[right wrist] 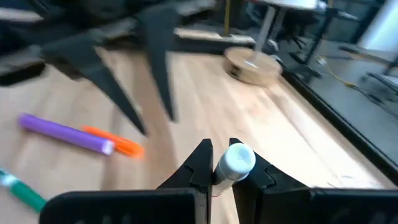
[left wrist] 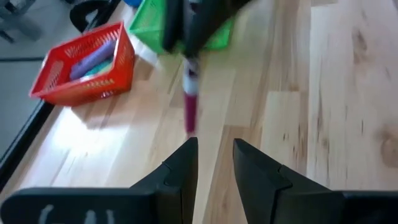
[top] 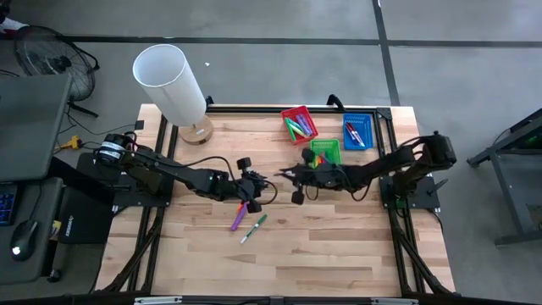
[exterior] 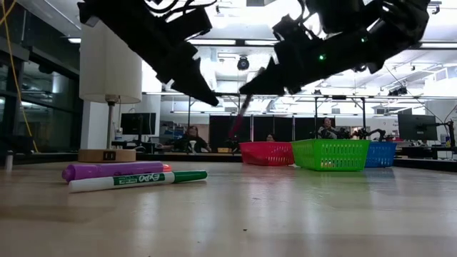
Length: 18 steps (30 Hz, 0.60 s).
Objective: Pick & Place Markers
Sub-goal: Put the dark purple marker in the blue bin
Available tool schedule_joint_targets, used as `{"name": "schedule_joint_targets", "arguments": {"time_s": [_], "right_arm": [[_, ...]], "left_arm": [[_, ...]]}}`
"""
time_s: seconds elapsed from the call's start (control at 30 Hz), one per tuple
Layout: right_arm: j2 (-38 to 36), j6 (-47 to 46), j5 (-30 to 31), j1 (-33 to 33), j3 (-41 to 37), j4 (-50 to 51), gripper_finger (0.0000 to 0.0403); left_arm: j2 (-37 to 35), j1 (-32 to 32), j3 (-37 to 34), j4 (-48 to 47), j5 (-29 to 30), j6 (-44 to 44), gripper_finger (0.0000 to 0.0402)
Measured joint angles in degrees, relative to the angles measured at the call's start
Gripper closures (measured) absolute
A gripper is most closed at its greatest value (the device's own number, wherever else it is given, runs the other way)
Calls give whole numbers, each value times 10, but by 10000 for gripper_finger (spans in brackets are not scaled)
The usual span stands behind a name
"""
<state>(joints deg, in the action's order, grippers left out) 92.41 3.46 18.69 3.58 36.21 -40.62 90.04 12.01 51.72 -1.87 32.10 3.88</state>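
A dark magenta marker [left wrist: 189, 102] with a white end [right wrist: 237, 160] is held above the table's middle by my right gripper [right wrist: 217, 152], which is shut on it. My left gripper [left wrist: 214, 146] faces it from the table's left, open, its fingertips just short of the marker's free tip, with nothing between them. In the low view the marker [exterior: 240, 116] slants down between the two grippers. A purple marker [top: 240, 216], an orange one [top: 246, 206] and a green-and-white one [top: 252, 229] lie flat on the wood below. My right gripper pinches the marker between its two fingers close to the white end [right wrist: 236, 163], which sticks back past the fingers. The fingers come nearly level from the table's right and cross the marker at an angle. The magenta body juts out beyond the fingertips, tilted down and clear of the table.
A red tray [top: 299, 124], a green tray [top: 325, 151] and a blue tray [top: 356, 131], each holding markers, stand at the far right. A lamp with a white shade [top: 174, 85] stands at the far left corner. Bare wood lies toward the near edge.
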Motion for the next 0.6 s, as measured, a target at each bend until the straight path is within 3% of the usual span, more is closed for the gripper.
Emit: {"name": "schedule_joint_targets", "arguments": {"time_s": [0.23,0.47,0.6], "right_arm": [[-87,4,65,-33,2,145,376],[-172,-58,239,-79,-1,277,376],[-192,-94,316,-114,-21,288,376]], "left_arm": [[0,0,0,-38,4,39,305],[1,0,0,-48,5,54,305],[1,0,0,-48,5,54,305]]}}
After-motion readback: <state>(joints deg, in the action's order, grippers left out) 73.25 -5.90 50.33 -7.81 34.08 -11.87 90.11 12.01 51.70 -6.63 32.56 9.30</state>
